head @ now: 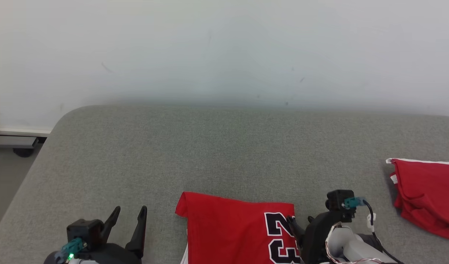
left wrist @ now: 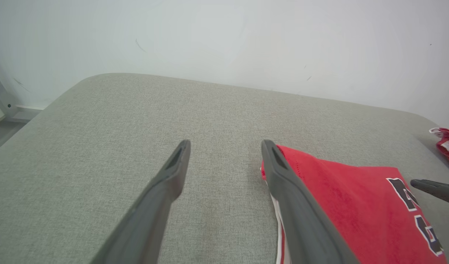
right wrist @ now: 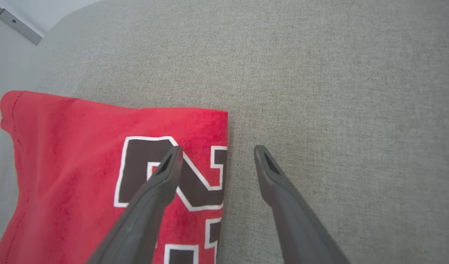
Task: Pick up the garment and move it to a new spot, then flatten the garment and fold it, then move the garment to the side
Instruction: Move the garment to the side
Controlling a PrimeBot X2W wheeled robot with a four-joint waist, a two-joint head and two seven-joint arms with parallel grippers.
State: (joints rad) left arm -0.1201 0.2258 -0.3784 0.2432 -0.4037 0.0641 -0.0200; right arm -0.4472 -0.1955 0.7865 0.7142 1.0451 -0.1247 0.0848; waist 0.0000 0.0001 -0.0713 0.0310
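Observation:
A folded red garment (head: 228,227) with black-and-white numbers lies flat at the near edge of the grey cushioned surface (head: 224,146); it also appears as the garment (left wrist: 341,198) and the garment (right wrist: 81,165) in the wrist views. My left gripper (head: 131,212) hangs open to the garment's left, off the cloth, its left gripper (left wrist: 226,146) fingers spread over bare fabric. My right gripper (head: 301,220) stands open at the garment's right edge; in its wrist view the right gripper (right wrist: 217,150) straddles that edge, holding nothing.
A second red cloth (head: 426,198) with white trim lies crumpled at the far right of the surface. A pale wall (head: 224,51) rises behind. At the far left the surface rounds off, with floor and a wheeled frame (head: 15,143) beyond.

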